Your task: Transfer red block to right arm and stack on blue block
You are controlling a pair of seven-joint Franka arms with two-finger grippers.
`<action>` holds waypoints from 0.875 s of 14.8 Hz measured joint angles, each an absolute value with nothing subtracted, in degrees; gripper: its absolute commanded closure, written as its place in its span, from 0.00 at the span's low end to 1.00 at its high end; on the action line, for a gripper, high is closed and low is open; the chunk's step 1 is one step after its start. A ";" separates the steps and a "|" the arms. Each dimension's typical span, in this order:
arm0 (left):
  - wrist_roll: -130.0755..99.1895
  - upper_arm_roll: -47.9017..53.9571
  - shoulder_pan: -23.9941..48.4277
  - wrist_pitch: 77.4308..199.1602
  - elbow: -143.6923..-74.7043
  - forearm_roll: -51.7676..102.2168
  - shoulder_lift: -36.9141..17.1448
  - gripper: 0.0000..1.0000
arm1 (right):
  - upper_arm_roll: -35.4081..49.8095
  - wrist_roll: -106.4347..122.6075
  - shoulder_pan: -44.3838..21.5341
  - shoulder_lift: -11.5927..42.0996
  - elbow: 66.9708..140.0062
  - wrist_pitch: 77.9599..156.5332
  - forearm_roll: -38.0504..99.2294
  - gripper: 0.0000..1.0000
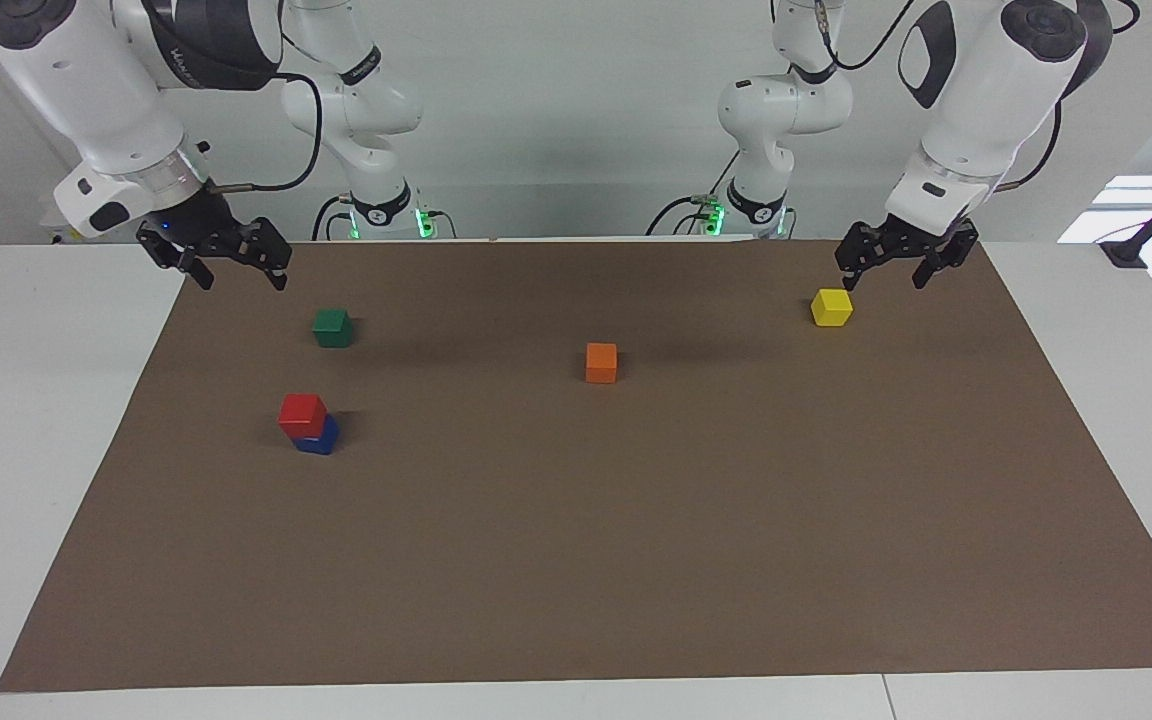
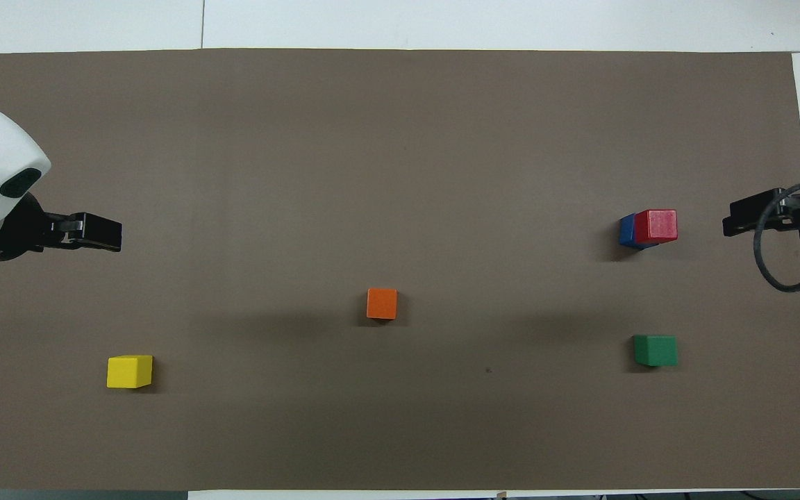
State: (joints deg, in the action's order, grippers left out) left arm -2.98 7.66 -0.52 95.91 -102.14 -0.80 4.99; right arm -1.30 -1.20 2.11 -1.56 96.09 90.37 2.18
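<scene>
The red block (image 1: 301, 413) (image 2: 657, 226) sits on top of the blue block (image 1: 320, 438) (image 2: 626, 231), slightly offset, on the brown mat toward the right arm's end. My right gripper (image 1: 239, 275) (image 2: 747, 214) hangs open and empty in the air over the mat's edge at that end, apart from the stack. At the other end, my left gripper (image 1: 886, 277) (image 2: 98, 232) is raised, open and empty, beside the yellow block (image 1: 831, 307) (image 2: 129, 371).
A green block (image 1: 332, 327) (image 2: 655, 349) lies nearer to the robots than the stack. An orange block (image 1: 601, 362) (image 2: 381, 303) sits mid-mat. The brown mat (image 1: 636, 560) (image 2: 400, 139) covers most of the white table.
</scene>
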 measured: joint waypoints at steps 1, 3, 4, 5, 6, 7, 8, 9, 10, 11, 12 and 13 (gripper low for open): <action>-2.98 7.66 -0.52 95.91 -102.14 -0.80 4.99 0.00 | -1.30 -1.20 2.17 -1.50 96.09 90.37 2.18 0.00; -2.98 7.66 -0.52 95.91 -102.14 -0.80 4.99 0.00 | -1.30 -1.20 2.22 -1.40 96.09 90.37 2.18 0.00; -2.98 7.66 -0.52 95.91 -102.14 -0.80 4.99 0.00 | -1.30 -1.20 2.23 -1.38 96.09 90.37 2.11 0.00; -2.98 7.66 -0.52 95.91 -102.14 -0.80 4.99 0.00 | -1.30 -1.20 2.25 -1.38 96.09 90.37 1.80 0.00; -2.98 7.66 -0.52 95.91 -102.14 -0.80 4.99 0.00 | -1.30 -1.20 2.28 -1.38 96.09 90.37 1.13 0.00; -2.98 7.66 -0.52 95.91 -102.14 -0.80 4.99 0.00 | -1.30 -1.19 2.32 -1.38 96.09 90.44 0.36 0.00; -2.98 7.66 -0.52 95.91 -102.14 -0.80 4.99 0.00 | -1.30 -1.06 2.39 -1.38 96.08 90.55 -0.19 0.00; -2.98 7.66 -0.52 95.91 -102.14 -0.80 4.99 0.00 | -1.30 -0.91 2.42 -1.38 96.07 90.63 -0.47 0.00; -2.98 7.66 -0.52 95.91 -102.14 -0.80 4.99 0.00 | -1.30 -0.87 2.43 -1.38 96.07 90.65 -0.63 0.00; -2.98 7.66 -0.52 95.91 -102.14 -0.80 4.99 0.00 | -1.30 -0.85 2.43 -1.38 96.06 90.67 -0.73 0.00; -2.98 7.66 -0.52 95.91 -102.14 -0.80 4.99 0.00 | -1.30 -0.85 2.43 -1.38 96.06 90.67 -0.80 0.00; -2.98 7.66 -0.52 95.91 -102.14 -0.80 4.99 0.00 | -1.30 -0.85 2.43 -1.38 96.06 90.67 -0.81 0.00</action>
State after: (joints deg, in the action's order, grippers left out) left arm -2.98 7.66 -0.52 95.91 -102.14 -0.80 4.99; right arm -1.30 -0.85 2.43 -1.38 96.06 90.67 -0.81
